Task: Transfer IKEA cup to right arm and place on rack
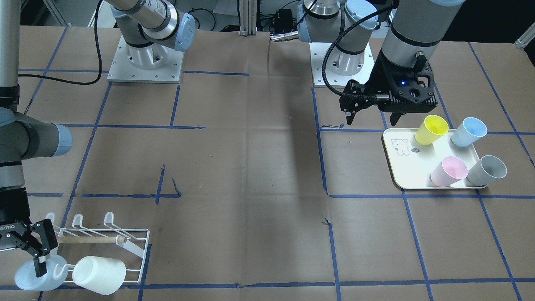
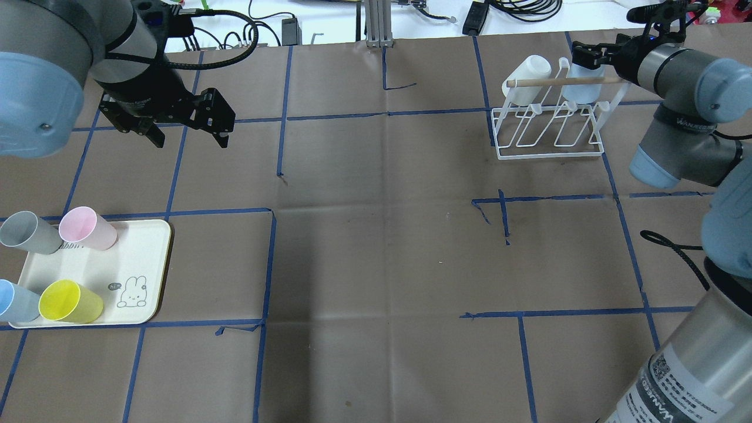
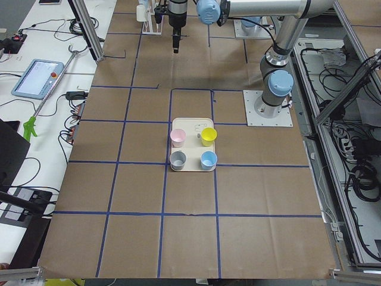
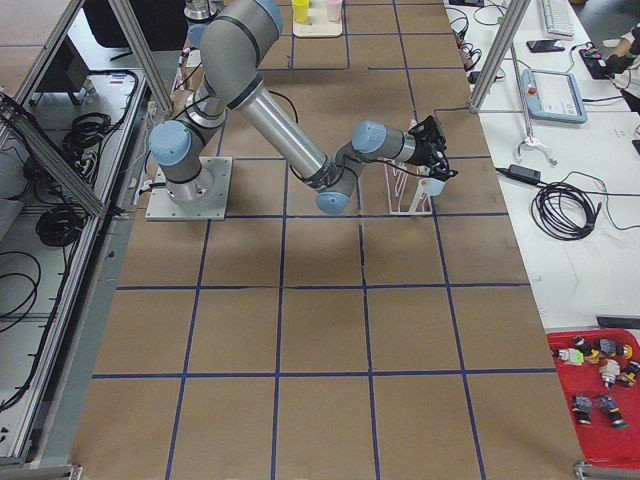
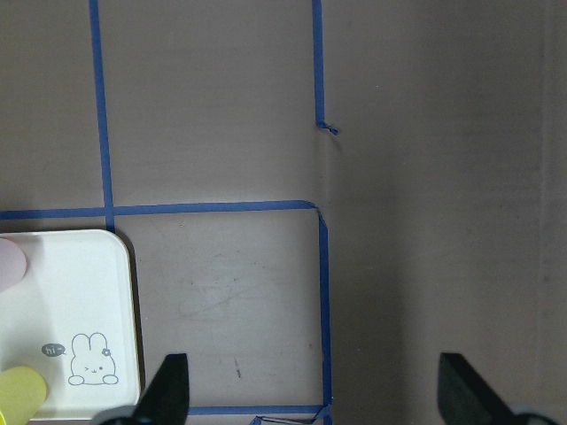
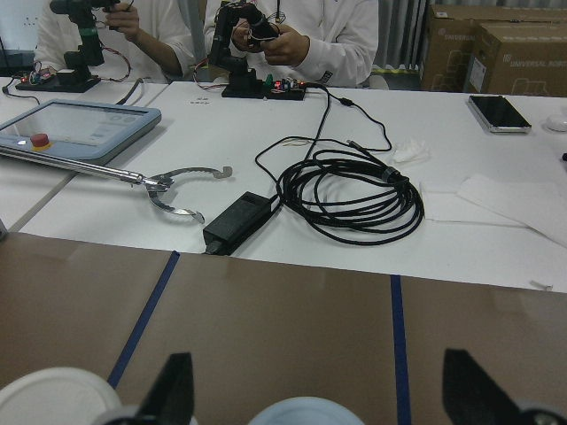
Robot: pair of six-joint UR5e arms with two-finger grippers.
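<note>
pink cup (image 2: 17, 302) cropped, yellow cup (image 5: 18, 394) cropped

The bench (image 2: 376, 264) is covered in matt brown paper, creased, with blue tape lines (image 2: 282, 100) stuck on it. The rack (image 2: 549, 155) is smooth white coated wire, with a bare pale wooden dowel (image 2: 546, 82) across it. The cups (image 1: 432, 129) look like matt plastic, and the cream tray (image 1: 411, 167) is perhaps slightly glossy.
</note>
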